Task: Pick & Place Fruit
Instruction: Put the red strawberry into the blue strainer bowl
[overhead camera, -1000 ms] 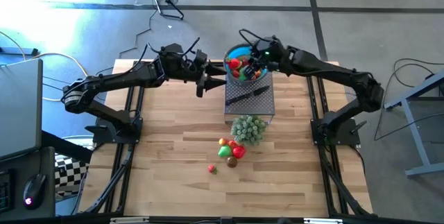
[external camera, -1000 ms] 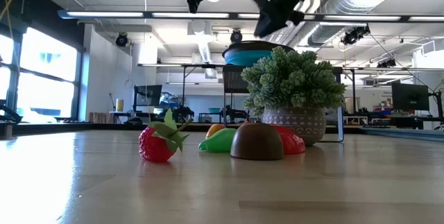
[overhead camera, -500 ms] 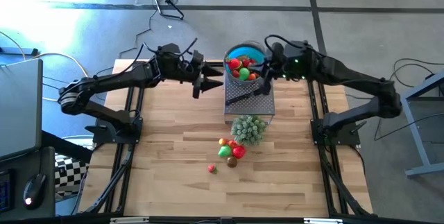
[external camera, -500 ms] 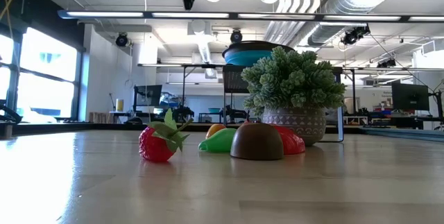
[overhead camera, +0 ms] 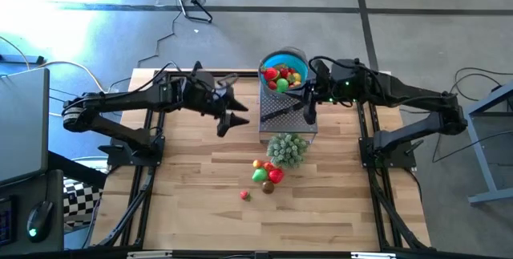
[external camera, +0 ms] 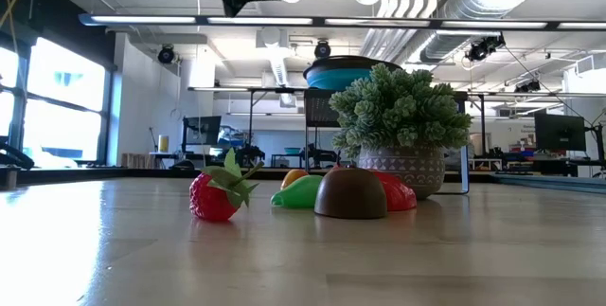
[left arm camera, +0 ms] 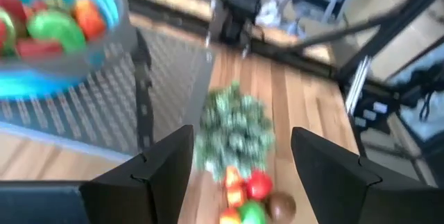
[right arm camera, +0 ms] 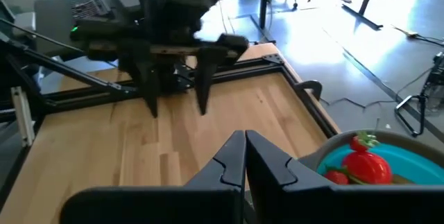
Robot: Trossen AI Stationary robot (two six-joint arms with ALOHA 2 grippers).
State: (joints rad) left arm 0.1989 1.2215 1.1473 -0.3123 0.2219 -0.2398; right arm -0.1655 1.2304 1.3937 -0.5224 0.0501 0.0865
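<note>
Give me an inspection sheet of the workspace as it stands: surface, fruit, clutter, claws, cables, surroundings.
Surface: wooden table, bare over most of its near half.
Job's things: blue bowl on a grey perforated stand, part filled with fruit; loose fruit grouped on the table beside the plant, one strawberry apart from them.
Clutter: potted green plant; black-handled knife lying on the stand.
Claws: left claw open, empty, above the table to the left of the stand; right claw shut, empty, over the stand's right edge.
Cables: loose cables on the floor beyond the table.
Surroundings: laptop and mouse at far left.
</note>
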